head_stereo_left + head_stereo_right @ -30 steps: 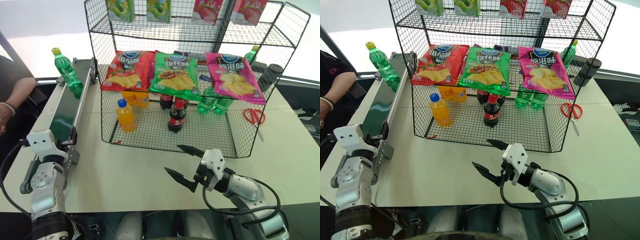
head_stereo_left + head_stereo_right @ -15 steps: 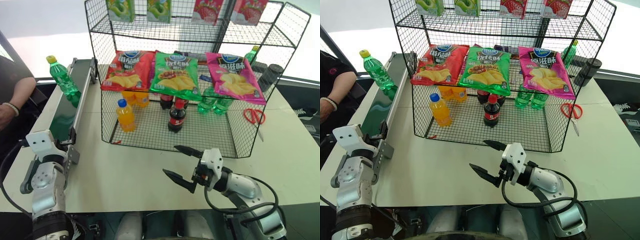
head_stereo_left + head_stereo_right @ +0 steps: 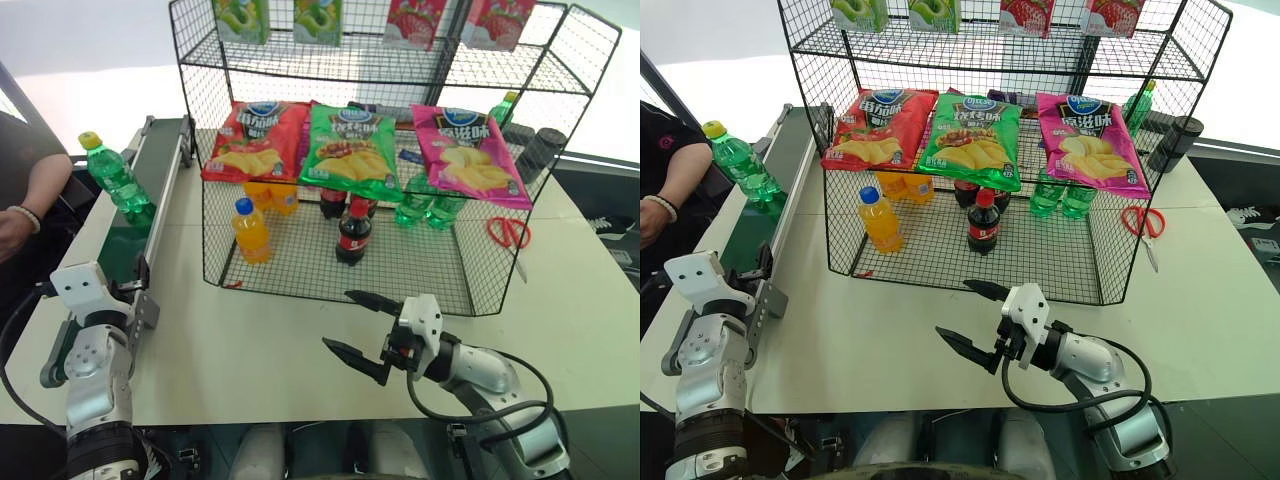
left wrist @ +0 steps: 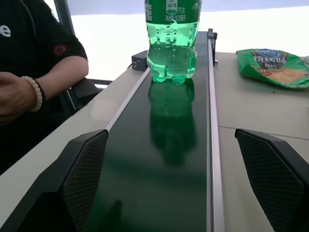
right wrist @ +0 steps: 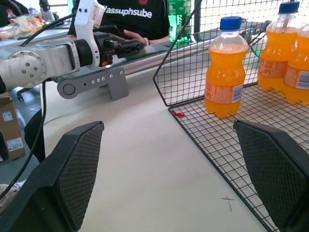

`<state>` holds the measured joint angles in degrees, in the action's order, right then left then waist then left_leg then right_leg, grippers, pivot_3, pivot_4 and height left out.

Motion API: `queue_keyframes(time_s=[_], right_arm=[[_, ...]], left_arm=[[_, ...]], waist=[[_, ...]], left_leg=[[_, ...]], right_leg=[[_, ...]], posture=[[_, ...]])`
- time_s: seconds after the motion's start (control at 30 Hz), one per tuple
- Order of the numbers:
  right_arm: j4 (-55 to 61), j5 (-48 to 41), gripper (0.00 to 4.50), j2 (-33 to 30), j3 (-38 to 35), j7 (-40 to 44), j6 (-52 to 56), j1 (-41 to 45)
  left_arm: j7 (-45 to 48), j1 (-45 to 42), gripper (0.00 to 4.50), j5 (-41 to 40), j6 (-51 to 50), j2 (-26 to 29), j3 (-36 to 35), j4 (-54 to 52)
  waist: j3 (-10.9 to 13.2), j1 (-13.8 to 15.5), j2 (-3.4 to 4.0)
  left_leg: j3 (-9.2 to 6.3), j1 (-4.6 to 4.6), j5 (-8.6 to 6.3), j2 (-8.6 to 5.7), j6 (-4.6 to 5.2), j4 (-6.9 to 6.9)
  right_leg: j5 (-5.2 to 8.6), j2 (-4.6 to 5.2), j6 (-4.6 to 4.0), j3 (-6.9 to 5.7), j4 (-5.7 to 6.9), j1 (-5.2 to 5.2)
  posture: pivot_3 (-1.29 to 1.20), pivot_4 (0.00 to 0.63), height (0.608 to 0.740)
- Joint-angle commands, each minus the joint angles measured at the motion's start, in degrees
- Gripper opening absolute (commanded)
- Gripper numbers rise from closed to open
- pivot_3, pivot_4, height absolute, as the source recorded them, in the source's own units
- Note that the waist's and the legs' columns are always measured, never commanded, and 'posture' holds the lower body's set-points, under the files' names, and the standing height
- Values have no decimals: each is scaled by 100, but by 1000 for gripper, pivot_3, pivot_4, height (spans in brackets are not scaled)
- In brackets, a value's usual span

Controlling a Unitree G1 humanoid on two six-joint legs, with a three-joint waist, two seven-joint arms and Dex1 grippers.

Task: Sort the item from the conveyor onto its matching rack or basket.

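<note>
The item, a green soda bottle (image 3: 115, 184) with a yellow cap, stands upright on the conveyor (image 3: 122, 248), a dark green belt along the table's left side. In the left wrist view the bottle (image 4: 173, 46) is straight ahead on the belt (image 4: 164, 159), some way beyond my left gripper (image 4: 176, 191), which is open and level at the belt's near end. My right gripper (image 3: 337, 318) hovers open over the table, just in front of the black wire basket (image 3: 330, 292), with nothing between its fingers.
The basket holds orange bottles (image 3: 250, 231), cola bottles (image 3: 352, 234) and green bottles (image 3: 428, 209). Snack bags (image 3: 352, 149) lie on the sloped shelf above. Red scissors (image 3: 508, 232) lie at the right of the table. A person's arm (image 3: 25, 200) rests left of the conveyor.
The green bottle has travelled along the belt toward my left gripper. Both arms have stayed in place with their fingers open.
</note>
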<state>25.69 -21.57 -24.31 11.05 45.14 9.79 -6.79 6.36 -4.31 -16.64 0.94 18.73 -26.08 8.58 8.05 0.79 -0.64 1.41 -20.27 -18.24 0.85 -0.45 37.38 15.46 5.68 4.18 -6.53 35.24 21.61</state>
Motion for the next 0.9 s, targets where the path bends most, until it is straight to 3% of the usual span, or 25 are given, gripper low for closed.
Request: queue_keyframes(time_s=[0.03,0.9], right_arm=[[164,-137,4477,2,12,50,8,48],[84,-228,4477,17,8,126,89,202]], left_arm=[[-65,-33,4500,19,186,18,-108,-59],[-468,-153,4500,189,391,88,-135,142]], waist=[[0,2,0],[0,2,0]], left_leg=[[0,0,0,0,0,0],[0,0,0,0,0,-1]], right_leg=[[0,0,0,0,0,0],[0,2,0,-1,-1,0]], posture=[[0,150,732],[0,150,732]])
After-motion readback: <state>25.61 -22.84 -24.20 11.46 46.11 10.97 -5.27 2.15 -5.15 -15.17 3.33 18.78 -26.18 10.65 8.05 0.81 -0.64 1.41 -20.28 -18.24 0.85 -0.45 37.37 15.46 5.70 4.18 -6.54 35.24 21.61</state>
